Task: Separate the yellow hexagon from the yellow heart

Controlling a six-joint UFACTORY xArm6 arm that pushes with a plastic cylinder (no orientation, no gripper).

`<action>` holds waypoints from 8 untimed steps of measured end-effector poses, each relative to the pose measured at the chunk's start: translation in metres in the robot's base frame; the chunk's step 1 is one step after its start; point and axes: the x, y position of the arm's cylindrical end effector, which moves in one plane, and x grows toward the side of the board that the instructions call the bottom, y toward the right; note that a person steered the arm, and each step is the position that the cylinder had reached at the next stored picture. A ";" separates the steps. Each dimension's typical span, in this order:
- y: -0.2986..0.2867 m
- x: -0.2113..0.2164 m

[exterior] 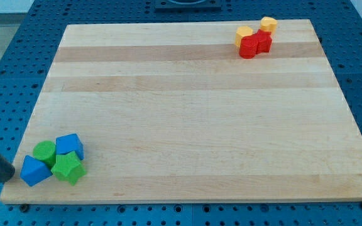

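Sitting at the bench's (193, 113) far right corner are the two task pieces: a yellow heart (244, 34) and a yellow hexagon (268, 24), near each other with two red blocks (256, 44) crowding just beneath them, touching or almost touching both. Resting at the near left corner, well apart from all that, is my tip (9, 178), just beside a blue block (34, 171) in a cluster holding another blue block (69, 145), a green round block (44, 151) and a green star (67, 168). No fingers are fitted, only a bare rod, so nothing is being held. Risks: sweeping out carelessly could be scattering the near cluster; entering the narrow gap off-line could be shoving both yellows together; pushing the hexagon outward could be tipping it over the far edge; red blocks could be dragging along.
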 end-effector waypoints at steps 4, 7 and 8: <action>0.029 -0.004; 0.054 -0.023; 0.071 -0.038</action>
